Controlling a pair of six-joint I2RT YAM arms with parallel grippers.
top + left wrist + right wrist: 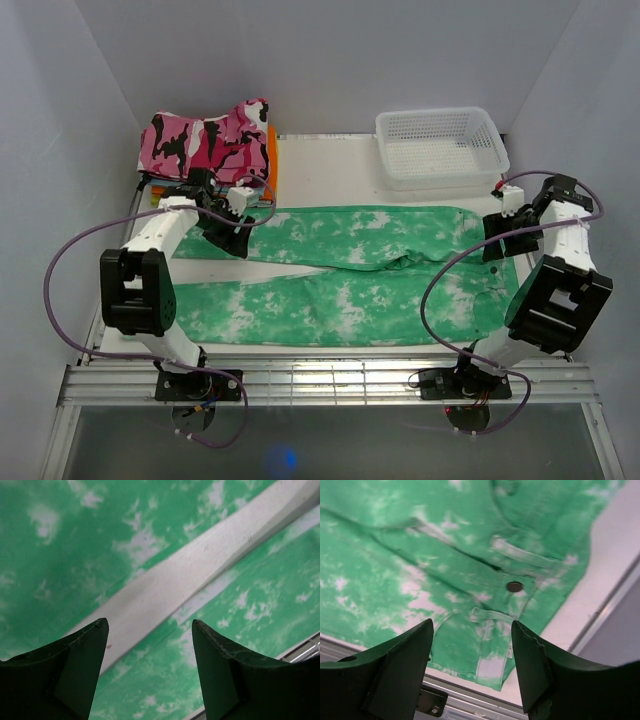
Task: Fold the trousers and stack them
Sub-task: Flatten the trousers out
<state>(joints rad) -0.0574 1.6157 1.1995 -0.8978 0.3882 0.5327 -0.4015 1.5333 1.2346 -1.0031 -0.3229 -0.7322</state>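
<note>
Hanging just above the cloth, the left gripper [230, 238] has its two dark fingers spread apart and nothing is between them. Directly under it, in the left wrist view, a narrow white strip of the table [200, 565] runs diagonally between the two legs of the trousers [350, 290]. One leg lies on each side of this strip.

The right gripper [497, 248] is also released, with its fingers apart and empty. It is above the waist end of the trousers. Under it the right wrist view shows the waistband with a small dark round button [514, 586] and stitched seams around a pocket. To the outer side of this gripper there is bare white table, then the raised table border close by. The room on that side is small.

The trousers are soft mint green fabric with white blotches. They lie flat and spread in a long V across most of the table, from under the left gripper to under the right one. The near leg reaches almost to the metal rail [330, 380] at the near edge.

Beyond the right gripper stands a white plastic mesh basket [440, 145], apart from the trousers. Beyond the left gripper lies a pink, black and white camouflage garment [205, 135] on orange folded clothes [272, 150], close to the arm. Between these two the far table is open.
</note>
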